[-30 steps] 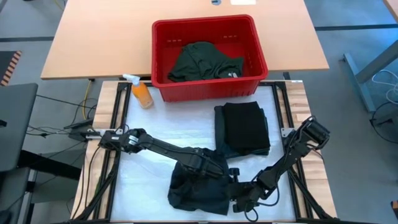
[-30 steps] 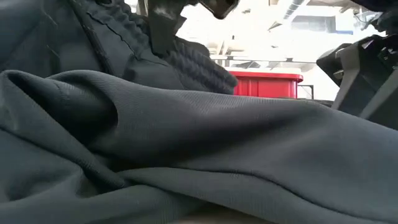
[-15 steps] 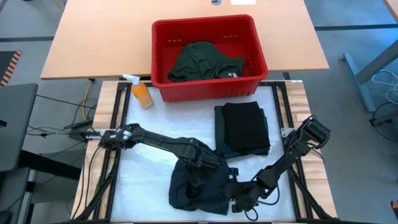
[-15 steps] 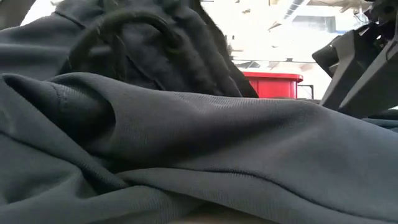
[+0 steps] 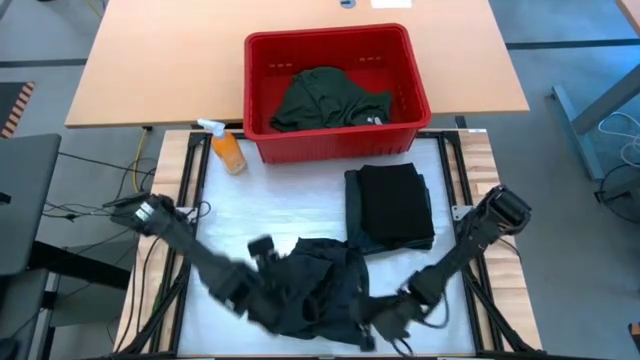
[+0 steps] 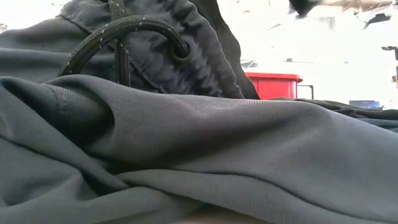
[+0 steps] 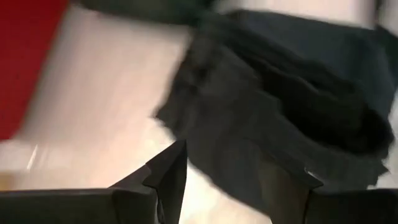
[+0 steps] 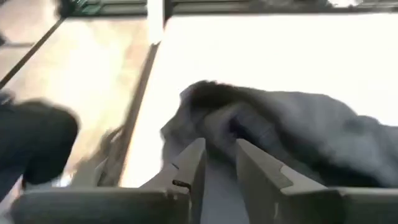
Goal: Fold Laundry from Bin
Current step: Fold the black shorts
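Note:
A dark garment (image 5: 315, 285) with a ribbed waistband and a cord loop (image 6: 124, 31) lies crumpled on the white table near the front edge. My left gripper (image 7: 227, 168) stands open just left of it (image 5: 262, 250), above the table, with nothing between its fingers. My right gripper (image 8: 219, 146) is at the garment's right front end (image 5: 368, 328), its fingers slightly apart. A dark green garment (image 5: 325, 98) lies in the red bin (image 5: 330, 33). A folded black garment (image 5: 390, 205) rests flat on the table. My right gripper is above the dark garment's near right edge (image 8: 219, 163), coming in at a low slant from the table's right. Whether it has any cloth between its two fingers, one layer or several, I cannot tell. Most of the garment lies slack on the table.
An orange spray bottle (image 5: 228, 150) stands left of the bin. The bin sits at the table's far edge, partly on the wooden desk (image 5: 160, 60) behind. Bare white table (image 5: 260, 200) shows between the bottle and the crumpled garment.
My left gripper has left the top of the crumpled garment and swung fast toward the table's left, rising and turning. The garment's waistband part now stands higher and reaches farther right. My right gripper has risen at the garment's right end.

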You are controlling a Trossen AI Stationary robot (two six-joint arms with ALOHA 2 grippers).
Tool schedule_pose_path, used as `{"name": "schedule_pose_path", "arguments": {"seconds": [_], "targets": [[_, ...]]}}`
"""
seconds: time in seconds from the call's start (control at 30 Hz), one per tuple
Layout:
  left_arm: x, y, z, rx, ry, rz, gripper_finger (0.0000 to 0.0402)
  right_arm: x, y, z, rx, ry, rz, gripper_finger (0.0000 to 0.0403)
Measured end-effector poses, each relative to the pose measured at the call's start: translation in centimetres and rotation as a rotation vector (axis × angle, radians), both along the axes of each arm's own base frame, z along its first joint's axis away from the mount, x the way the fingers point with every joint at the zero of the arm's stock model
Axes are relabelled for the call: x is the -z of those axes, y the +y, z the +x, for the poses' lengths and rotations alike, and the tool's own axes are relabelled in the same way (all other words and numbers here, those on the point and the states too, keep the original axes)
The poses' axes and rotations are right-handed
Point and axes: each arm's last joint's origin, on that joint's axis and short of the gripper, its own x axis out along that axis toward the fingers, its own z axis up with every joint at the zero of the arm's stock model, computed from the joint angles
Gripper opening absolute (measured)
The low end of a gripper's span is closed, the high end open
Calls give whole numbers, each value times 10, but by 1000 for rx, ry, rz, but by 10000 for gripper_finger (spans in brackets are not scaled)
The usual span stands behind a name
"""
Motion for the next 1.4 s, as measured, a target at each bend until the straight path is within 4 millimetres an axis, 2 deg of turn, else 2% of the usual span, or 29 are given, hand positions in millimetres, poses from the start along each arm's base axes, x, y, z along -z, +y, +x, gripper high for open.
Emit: {"name": "schedule_pose_path", "arguments": {"seconds": [0.1,0.17,0.27,0.33,0.53,0.67,0.8,0.93,1.03,1.17,1.4], "targets": [[45,-20,-11,47,-19,61,169,-5,-18,24,11,-46,53,96],[67,-21,-22,12,-15,112,169,-7,-28,33,3,-56,69,81],[89,-13,-42,-57,-42,195,163,-15,-38,52,-26,-86,129,62],[98,-3,-53,-83,-84,222,148,-13,-40,62,-34,-68,134,51],[114,34,-84,-89,-241,232,82,3,-40,109,-39,41,150,15],[121,59,-108,-146,-425,188,41,0,-31,127,-76,187,121,12],[137,73,-129,-151,-562,88,10,-13,-25,127,-67,368,77,26],[150,79,-143,-111,-672,10,3,-4,-24,123,-24,505,118,24],[153,79,-149,-72,-720,-37,3,8,-22,113,20,616,172,15],[152,78,-150,-28,-727,-50,1,13,-13,97,89,728,171,17],[152,78,-150,-27,-729,-60,1,17,5,68,213,825,93,18]]}}
